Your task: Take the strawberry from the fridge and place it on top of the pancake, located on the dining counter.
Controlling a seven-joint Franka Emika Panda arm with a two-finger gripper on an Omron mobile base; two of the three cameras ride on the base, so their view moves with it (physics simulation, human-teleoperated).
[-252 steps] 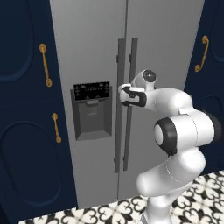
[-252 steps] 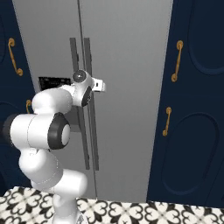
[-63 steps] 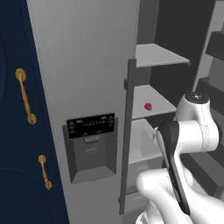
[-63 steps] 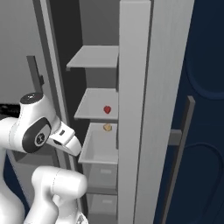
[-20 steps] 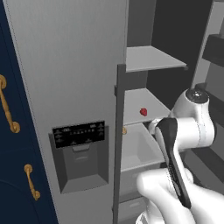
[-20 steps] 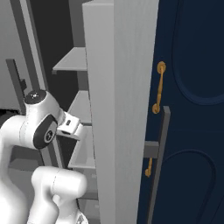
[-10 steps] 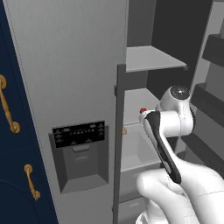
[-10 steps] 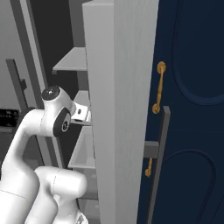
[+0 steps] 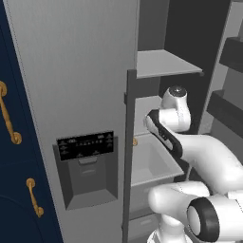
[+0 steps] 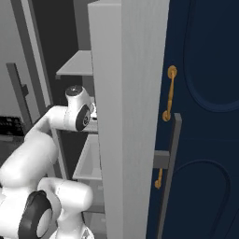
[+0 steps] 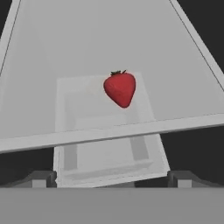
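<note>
Step in hand: I judge I am on the approach to the strawberry [image 11: 120, 89] inside the fridge [image 9: 71, 85], with the grasp not yet made.
Strawberry: it lies on a grey fridge shelf [image 11: 96, 48], set back from the shelf's front lip and a little to the right of centre in my hand view; stem end pointing away from me.
Jaws: the two tips [image 11: 38, 179] sit wide apart at the bottom corners of the hand view, nothing between them; the fruit is well beyond them.
Arm: in the left base view the white arm [image 9: 190, 142] reaches in past the open door's edge toward the shelves; in the right base view the open door hides most of the interior.
Below the strawberry: a pale drawer [image 9: 152, 161] shows through and under the shelf, so I must not misread its outline as the shelf surface.
How I would do it well: nudge the hand sideways until the strawberry is centred between the jaws, clear the shelf's front lip, then advance level over the shelf.
Closing: gently, across the widest part of the fruit; it is small and round and I judge it could roll or squirt out.
Risk: fingertips scraping the shelf, or pushing the strawberry deeper in.
</note>
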